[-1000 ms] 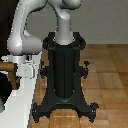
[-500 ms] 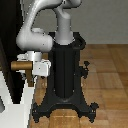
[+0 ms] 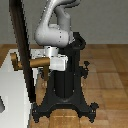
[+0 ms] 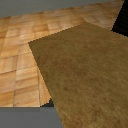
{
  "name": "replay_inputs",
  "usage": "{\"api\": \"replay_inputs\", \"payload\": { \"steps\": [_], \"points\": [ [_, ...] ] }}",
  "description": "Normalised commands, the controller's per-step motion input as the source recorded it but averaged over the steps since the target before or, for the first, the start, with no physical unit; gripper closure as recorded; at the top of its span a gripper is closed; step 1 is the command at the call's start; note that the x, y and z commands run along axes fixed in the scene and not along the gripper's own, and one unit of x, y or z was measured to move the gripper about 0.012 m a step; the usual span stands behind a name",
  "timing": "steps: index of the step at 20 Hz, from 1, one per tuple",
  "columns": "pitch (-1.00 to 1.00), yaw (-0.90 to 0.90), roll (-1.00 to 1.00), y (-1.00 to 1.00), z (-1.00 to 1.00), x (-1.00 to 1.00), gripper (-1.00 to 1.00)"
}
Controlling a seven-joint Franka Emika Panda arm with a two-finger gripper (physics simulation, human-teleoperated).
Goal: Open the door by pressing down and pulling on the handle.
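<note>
Door point(image 3: 23, 47) is standing edge-on toward the exterior view's left, a tall black-brown panel with a thin dark edge, leaning slightly and reaching from the top of the picture down to near the foot of the pedestal; it is showing as a narrow dark strip. White frame surface point(image 3: 12, 102) is lying at the exterior view's left, below and beside the door. Handle point(image 3: 37, 62) is projecting from the door toward the exterior view's right as a brass-brown cylindrical bar; a second brass-brown piece point(image 3: 15, 61) is showing on the other side of the door at about the same height.

Gripper point(image 3: 56, 60) is sitting at the outer end of the handle, its white-grey body touching or covering the tip of the bar; fingers are too small and blurred to separate, so I cannot tell whether they are apart or clamped on the bar. Arm point(image 3: 52, 30) is bending down from above in light grey links, passing in front of the black pedestal point(image 3: 64, 80); pedestal is standing on a splayed black base on wooden floor point(image 3: 107, 70).

Wrist view is filling mostly with a flat brown textured surface point(image 4: 82, 75) over wooden parquet point(image 4: 17, 55); a black patch point(image 4: 121, 20) is showing at one corner; no fingers are visible there.
</note>
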Motion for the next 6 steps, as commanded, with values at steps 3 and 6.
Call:
{"api": "replay_inputs", "payload": {
  "steps": [3, 6],
  "points": [
    [0.00, 0.00, 0.00, 1.00, 0.00, 0.00, 1.00],
    [0.00, 0.00, 0.00, 1.00, 0.00, 0.00, 1.00]
  ]
}}
